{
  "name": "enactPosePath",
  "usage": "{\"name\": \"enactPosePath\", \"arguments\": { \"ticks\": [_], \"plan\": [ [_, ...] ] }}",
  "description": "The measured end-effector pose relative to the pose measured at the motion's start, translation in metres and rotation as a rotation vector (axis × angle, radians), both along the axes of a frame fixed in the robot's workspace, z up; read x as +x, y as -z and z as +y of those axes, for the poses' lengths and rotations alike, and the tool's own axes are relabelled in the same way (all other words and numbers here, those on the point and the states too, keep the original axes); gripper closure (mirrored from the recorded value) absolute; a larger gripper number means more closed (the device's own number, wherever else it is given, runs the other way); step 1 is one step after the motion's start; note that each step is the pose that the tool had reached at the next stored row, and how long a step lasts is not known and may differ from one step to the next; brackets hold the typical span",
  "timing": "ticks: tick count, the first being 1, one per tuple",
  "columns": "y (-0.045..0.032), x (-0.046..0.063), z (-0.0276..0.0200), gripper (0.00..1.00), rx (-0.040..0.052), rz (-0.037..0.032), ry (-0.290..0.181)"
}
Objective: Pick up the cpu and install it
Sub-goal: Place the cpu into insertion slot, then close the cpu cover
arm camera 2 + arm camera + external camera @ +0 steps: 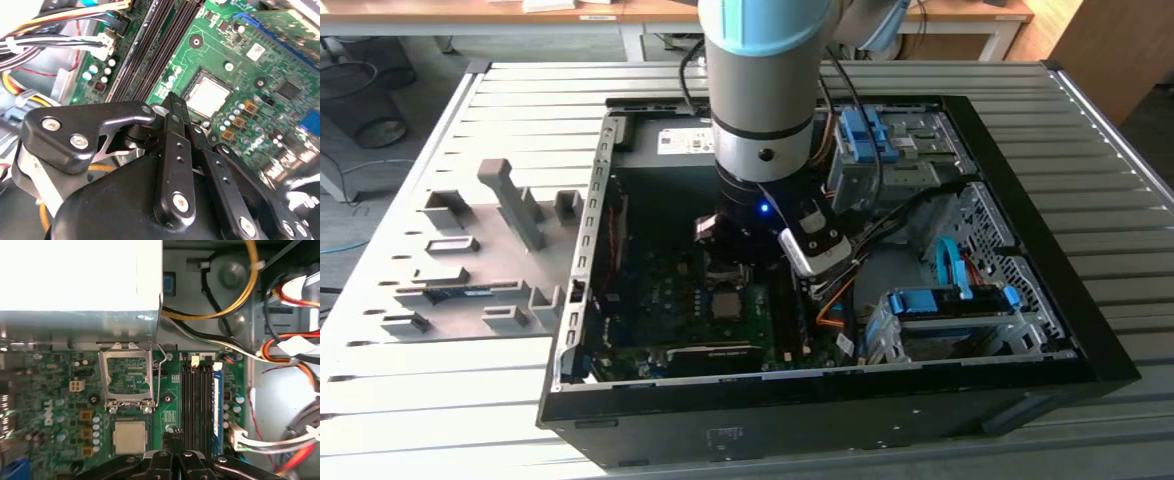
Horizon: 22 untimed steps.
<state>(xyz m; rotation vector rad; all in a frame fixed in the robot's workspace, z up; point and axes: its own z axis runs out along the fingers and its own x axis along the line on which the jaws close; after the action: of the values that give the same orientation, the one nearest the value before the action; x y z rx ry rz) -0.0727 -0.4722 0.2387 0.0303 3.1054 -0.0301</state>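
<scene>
The cpu (130, 436) is a small silver-grey square lying flat in its socket on the green motherboard (60, 405); it also shows in the second wrist view (207, 97) and in the exterior view (724, 300). The silvery socket frame (127, 375) stands flipped open beside it, with its wire lever (159, 375) raised. My gripper (172, 437) hovers just beside the cpu, above the board between the socket and the memory slots. Its black fingers (176, 145) are shut together with nothing between them. In the exterior view the gripper (727, 270) hangs inside the open computer case (574, 330).
Black memory slots (197, 400) run alongside the socket. Bundles of coloured cables (280, 345) lie at the case side. A pale power supply box (80, 275) sits beyond the socket frame. Blue drive cages (947, 300) fill the exterior view's right; a grey parts fixture (467, 260) lies left of the case.
</scene>
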Motion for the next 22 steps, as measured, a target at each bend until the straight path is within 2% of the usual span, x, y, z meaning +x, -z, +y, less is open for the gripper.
{"name": "enactPosePath", "arguments": {
  "ticks": [3,4,22],
  "plan": [
    [-0.0129,0.000,0.0000,0.90,0.0001,0.0000,0.000],
    [-0.0145,0.000,0.0000,0.90,0.0001,0.0000,0.000],
    [-0.0153,0.000,0.0000,0.90,0.0002,0.0000,0.000]
  ]
}}
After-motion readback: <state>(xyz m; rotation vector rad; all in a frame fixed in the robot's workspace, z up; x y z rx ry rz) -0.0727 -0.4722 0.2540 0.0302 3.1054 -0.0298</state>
